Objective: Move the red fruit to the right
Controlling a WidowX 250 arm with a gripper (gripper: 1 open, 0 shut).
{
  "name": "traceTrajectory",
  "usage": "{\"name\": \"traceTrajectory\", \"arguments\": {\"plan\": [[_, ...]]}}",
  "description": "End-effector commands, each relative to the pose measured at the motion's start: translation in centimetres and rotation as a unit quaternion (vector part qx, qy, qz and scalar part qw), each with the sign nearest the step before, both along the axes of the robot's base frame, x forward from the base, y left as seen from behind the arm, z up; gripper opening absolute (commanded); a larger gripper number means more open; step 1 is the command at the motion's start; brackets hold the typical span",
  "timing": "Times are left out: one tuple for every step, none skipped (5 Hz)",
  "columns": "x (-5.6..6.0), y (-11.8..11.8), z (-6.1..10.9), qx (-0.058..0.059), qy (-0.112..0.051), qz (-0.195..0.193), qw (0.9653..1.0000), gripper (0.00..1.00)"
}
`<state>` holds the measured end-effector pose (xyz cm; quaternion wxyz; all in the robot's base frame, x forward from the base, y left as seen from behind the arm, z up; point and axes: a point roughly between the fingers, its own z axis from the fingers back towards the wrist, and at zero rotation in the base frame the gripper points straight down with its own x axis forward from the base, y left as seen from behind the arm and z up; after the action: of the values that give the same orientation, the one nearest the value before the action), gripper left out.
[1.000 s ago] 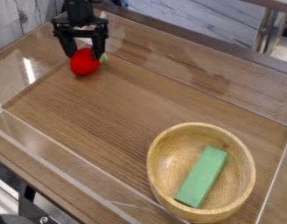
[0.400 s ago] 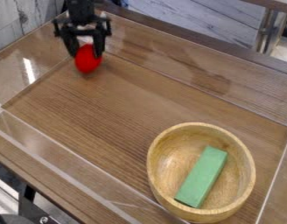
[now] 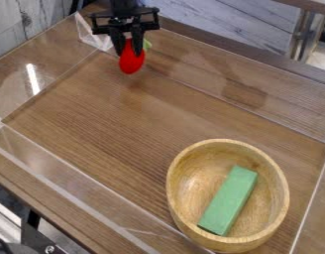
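Note:
The red fruit (image 3: 130, 61) is a small glossy red toy at the back of the wooden table, left of centre. My black gripper (image 3: 130, 47) comes down on it from above, its two fingers drawn in against the fruit's top, shut on it. Whether the fruit rests on the wood or hangs just above it cannot be told. The fingers partly hide its leafy top.
A wooden bowl (image 3: 192, 174) sits at the front right with a flat green block (image 3: 230, 199) inside. Clear plastic walls edge the table (image 3: 112, 129) on the left, front and back. A grey plank wall stands behind.
The gripper closed on the red fruit and carried it to the right, along the back of the table. Bowl and green block stayed put.

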<state>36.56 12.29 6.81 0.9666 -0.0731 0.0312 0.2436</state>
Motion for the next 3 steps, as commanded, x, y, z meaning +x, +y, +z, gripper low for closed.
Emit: {"name": "traceTrajectory", "arguments": {"plan": [[1.0, -2.0, 4.4, 0.009, -0.056, 0.022, 0.9982, 0.00], [0.7, -3.8, 4.6, -0.003, -0.056, 0.040, 0.9976, 0.00], [0.6, -5.3, 4.3, -0.011, -0.057, 0.071, 0.9958, 0.00]]}}
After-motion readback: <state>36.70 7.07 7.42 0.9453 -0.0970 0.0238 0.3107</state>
